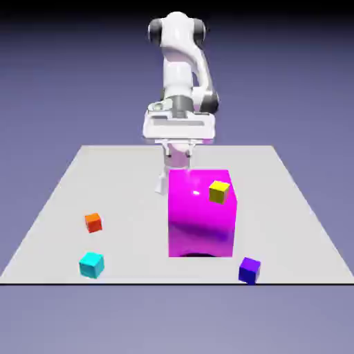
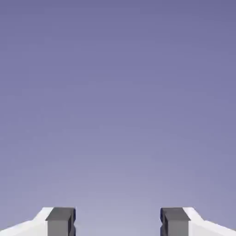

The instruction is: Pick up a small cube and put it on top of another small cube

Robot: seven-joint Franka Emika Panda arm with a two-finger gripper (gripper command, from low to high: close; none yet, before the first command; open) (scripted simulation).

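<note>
Fingers (image 2: 118, 221): were well apart, empty
Purple cube (image 1: 249, 271): sat at desk's (image 1: 131, 200) near edge; needed a square, straight-down approach

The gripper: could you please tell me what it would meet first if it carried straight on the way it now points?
Probably nothing: the hand view shows only plain backdrop ahead of the open jaws, so the way looks free as far as that picture reaches, though depth is unclear.

A pale grey tabletop (image 1: 131, 200) was set against a plain blue-violet backdrop (image 1: 290, 83). Above the tabletop, the backdrop was darkened almost to black; below its near edge, a lighter, greyer violet was shown.
</note>
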